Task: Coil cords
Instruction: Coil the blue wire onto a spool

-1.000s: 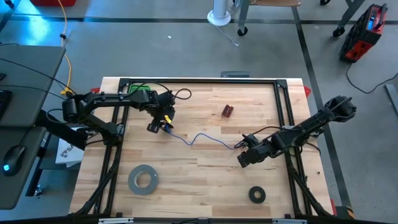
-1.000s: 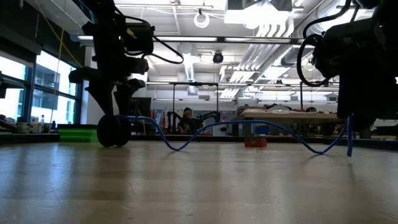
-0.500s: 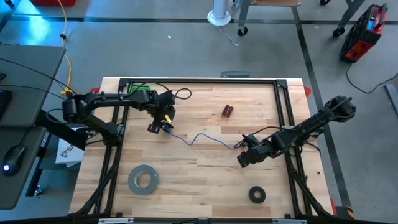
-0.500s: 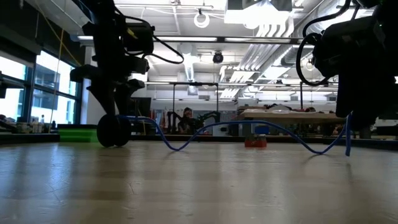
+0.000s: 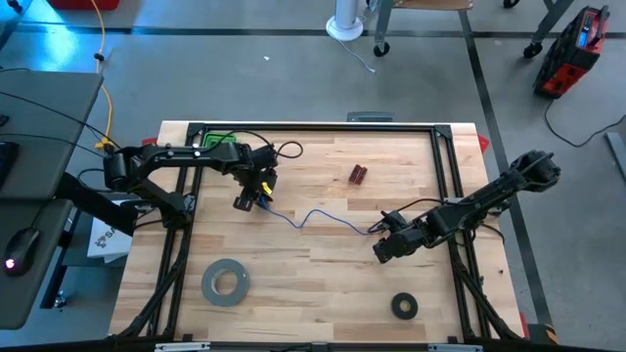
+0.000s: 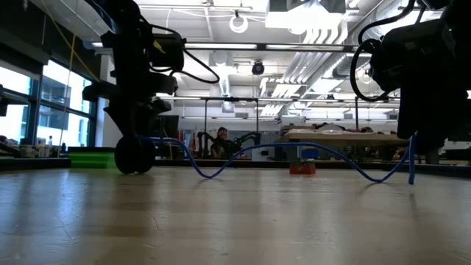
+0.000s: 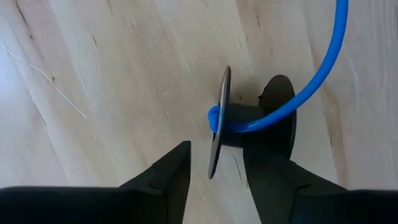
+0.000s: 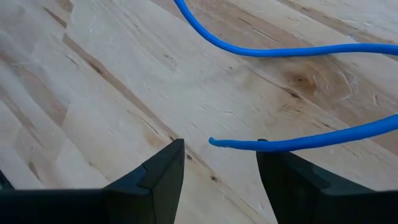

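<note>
A thin blue cord (image 5: 315,217) runs across the middle of the wooden table in loose waves. Its left end runs along the hub and through a flange of a small black spool (image 7: 249,121), which stands on its rims on the table (image 6: 134,154). My left gripper (image 7: 216,167) points down at the spool, open, one finger on each side of the spool's near flange (image 7: 219,124). My right gripper (image 8: 219,160) is open over the cord's other end (image 8: 212,142), which lies between its fingers. In the low view the cord rises off the table toward that gripper (image 6: 409,158). My left gripper straddles the spool's near flange from above; I cannot tell whether either finger touches the spool. My right gripper has the cord's free end crossing just past one fingertip (image 8: 264,155); I cannot tell whether finger and cord touch.
A grey tape roll (image 5: 225,282) lies near the front left and a small black tape ring (image 5: 404,306) near the front right. A small red-brown object (image 5: 359,175) sits toward the far side. A black frame (image 5: 313,128) rims the table.
</note>
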`<state>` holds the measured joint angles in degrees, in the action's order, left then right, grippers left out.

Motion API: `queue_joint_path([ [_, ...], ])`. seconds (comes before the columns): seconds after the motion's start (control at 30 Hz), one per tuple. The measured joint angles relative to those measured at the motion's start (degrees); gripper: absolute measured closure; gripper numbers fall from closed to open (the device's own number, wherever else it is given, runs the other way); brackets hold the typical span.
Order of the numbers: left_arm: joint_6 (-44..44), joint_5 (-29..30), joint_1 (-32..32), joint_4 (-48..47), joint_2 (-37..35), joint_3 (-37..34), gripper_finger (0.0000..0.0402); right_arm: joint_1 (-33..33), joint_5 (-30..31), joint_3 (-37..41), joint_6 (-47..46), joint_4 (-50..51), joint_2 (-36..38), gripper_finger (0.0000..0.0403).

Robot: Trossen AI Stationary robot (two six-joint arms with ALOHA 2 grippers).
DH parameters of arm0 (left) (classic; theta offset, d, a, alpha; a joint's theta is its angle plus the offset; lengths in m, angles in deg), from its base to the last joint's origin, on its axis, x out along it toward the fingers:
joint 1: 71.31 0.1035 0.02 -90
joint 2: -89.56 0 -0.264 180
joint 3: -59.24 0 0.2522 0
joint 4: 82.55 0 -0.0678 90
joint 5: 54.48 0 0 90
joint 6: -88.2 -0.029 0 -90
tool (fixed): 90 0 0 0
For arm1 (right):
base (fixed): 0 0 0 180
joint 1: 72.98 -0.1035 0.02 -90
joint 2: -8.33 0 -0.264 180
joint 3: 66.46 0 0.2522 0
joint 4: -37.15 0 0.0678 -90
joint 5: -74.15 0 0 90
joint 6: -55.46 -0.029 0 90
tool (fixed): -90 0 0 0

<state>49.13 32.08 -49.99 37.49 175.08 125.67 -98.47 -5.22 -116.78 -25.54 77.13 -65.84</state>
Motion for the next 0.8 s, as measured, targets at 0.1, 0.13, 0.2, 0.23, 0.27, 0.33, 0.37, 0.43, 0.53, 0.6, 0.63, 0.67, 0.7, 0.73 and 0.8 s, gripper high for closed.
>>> queue_joint_path([
  [0.1, -0.05, 0.01, 0.04, -0.03, 0.02, 0.0, 0.0279, 0.0, 0.0, 0.0, 0.01, 0.01, 0.0, 0.0208],
  [0.13, -0.09, -0.12, 0.04, 0.04, 0.02, 0.0, 0.0288, 0.0, 0.01, 0.0, 0.02, 0.02, 0.0, 0.0208],
  [0.2, -0.11, -1.35, 0.04, 0.18, 0.02, 0.0, 0.0314, 0.0, 0.35, 0.0, 0.0, 0.0, 0.0, 0.0208],
  [0.23, -0.11, -1.51, 0.04, 0.18, 0.02, 0.0, 0.0331, 0.0, 0.37, 0.0, 0.02, 0.0, 0.0, 0.0208],
  [0.27, -0.06, -1.39, -0.08, 0.18, 0.02, 0.0, 0.035, 0.0, 0.37, 0.0, 0.02, 0.0, 0.0, 0.0208],
  [0.33, 1.09, -0.52, -0.45, 0.16, 0.02, 0.0, 0.0385, 0.0, 1.0, 0.0, 0.02, -0.11, 0.0, 0.0208],
  [0.37, 2.36, -0.07, -0.5, 0.15, -0.07, 0.0, 0.0393, 0.0, 1.23, 0.0, 0.04, -0.49, 0.0, 0.0208],
  [0.43, 5.11, 0.12, -0.5, -0.05, -0.71, 0.02, 0.0394, 0.02, 1.42, -0.09, 1.17, -2.37, 0.0, 0.0208],
  [0.53, 8.91, -1.14, -0.48, -2.02, -2.5, 1.47, 0.0398, 0.02, 1.47, -2.02, 5.88, -4.04, 0.0, 0.0208],
  [0.6, 11.22, -3.17, -0.48, -3.17, -4.37, 3.15, 0.0398, 0.02, 1.64, -4.01, 9.78, -3.79, 0.0, 0.0208],
  [0.63, 12.12, -4.04, -0.48, -3.94, -5.55, 4.11, 0.0399, 0.02, 1.64, -5.16, 11.73, -3.28, 0.04, 0.0208],
  [0.67, 13.21, -4.75, -0.48, -4.29, -6.79, 5.0, 0.0399, 0.06, 1.63, -6.34, 13.65, -2.98, 0.17, 0.0208],
  [0.7, 14.36, -5.32, -0.5, -4.24, -8.22, 5.92, 0.0399, 0.26, 1.64, -7.55, 15.68, -2.98, 0.31, 0.0208],
  [0.73, 15.45, -5.86, -0.57, -3.88, -9.79, 6.76, 0.0399, 0.48, 1.66, -8.78, 17.51, -2.95, 0.49, 0.0208],
  [0.8, 17.73, -6.95, -0.7, -3.27, -12.96, 8.28, 0.04, 1.19, 2.05, -11.26, 21.23, -2.68, 0.68, 0.0208],
])
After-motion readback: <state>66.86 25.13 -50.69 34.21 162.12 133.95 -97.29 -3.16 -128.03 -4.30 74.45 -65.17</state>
